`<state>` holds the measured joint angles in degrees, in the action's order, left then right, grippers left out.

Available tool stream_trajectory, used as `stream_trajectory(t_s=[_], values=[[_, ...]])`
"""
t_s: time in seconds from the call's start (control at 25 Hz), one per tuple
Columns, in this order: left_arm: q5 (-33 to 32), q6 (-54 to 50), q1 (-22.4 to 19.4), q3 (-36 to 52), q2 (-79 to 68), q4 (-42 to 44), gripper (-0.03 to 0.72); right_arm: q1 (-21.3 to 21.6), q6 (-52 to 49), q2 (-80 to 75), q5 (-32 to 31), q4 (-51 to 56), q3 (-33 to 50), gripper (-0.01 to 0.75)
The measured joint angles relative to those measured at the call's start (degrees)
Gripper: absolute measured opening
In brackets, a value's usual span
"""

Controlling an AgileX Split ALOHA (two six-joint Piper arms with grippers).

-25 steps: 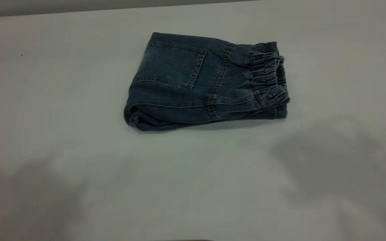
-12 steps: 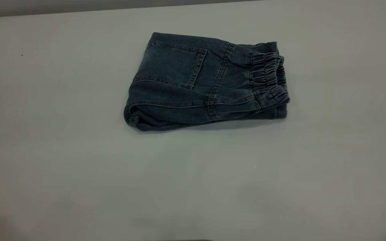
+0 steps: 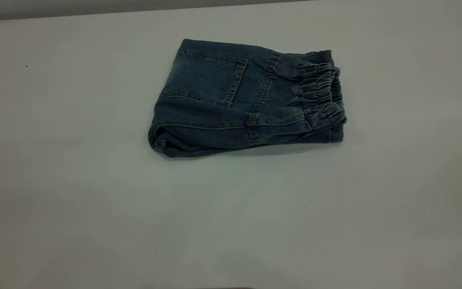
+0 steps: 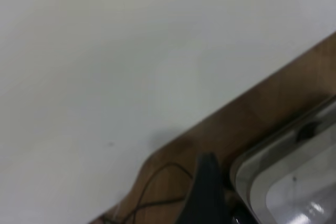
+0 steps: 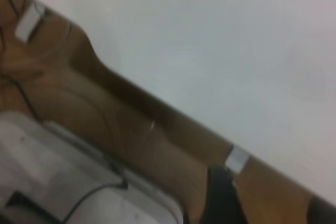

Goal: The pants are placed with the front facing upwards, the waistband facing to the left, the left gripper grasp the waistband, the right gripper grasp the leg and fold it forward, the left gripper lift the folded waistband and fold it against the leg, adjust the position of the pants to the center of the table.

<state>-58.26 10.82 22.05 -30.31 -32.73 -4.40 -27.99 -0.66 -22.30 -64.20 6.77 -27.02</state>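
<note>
pants [image 3: 247,100] folded, lying on table [image 3: 94,180], toward its far side, back pocket [image 3: 211,78] up | waistband [image 3: 321,94] at the right end of the bundle | we see neither gripper from outside; wrist views show table edge and wooden floor [image 4: 262,114], so we cannot tell either claw's state

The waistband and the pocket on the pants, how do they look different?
The waistband is bunched into many small puckers, while the pocket lies flat and smooth. The waistband sits at the right end of the folded pants, the pocket nearer the left end. The waistband stands thick, in layers; the pocket is one stitched patch. Both are blue denim.
</note>
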Motion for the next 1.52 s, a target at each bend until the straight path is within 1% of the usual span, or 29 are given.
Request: stream_trajectory(t_s=[0.12,0.32,1.24,1.28,1.36,1.44,1.52], values=[[-0.7,-1.8,0.0,0.8,0.0,0.2,0.554,0.0,-0.2,3.2,0.1,-0.1,0.2,0.403],[-4.9,-4.7,0.0,1.1,0.1,0.2,0.554,0.0,-0.2,6.4,0.1,-0.5,0.3,0.403],[-4.7,-4.9,-0.2,2.1,0.1,1.0,0.554,0.2,-0.2,8.3,-0.1,-1.6,0.3,0.403],[-4.7,-4.9,-1.1,2.1,0.1,1.0,0.554,1.0,-0.2,8.3,-0.1,-1.6,0.3,0.403],[-4.7,-4.9,-4.1,2.1,0.1,1.0,0.554,4.2,-0.2,8.3,-0.1,-1.4,0.3,0.403],[-4.7,-4.9,-8.6,2.1,0.3,1.0,0.554,8.5,-0.2,8.3,-0.1,-1.0,0.3,0.403],[-4.7,-4.9,-12.8,2.1,1.1,1.0,0.554,13.8,-0.2,8.3,-0.1,-0.6,0.3,0.403]])
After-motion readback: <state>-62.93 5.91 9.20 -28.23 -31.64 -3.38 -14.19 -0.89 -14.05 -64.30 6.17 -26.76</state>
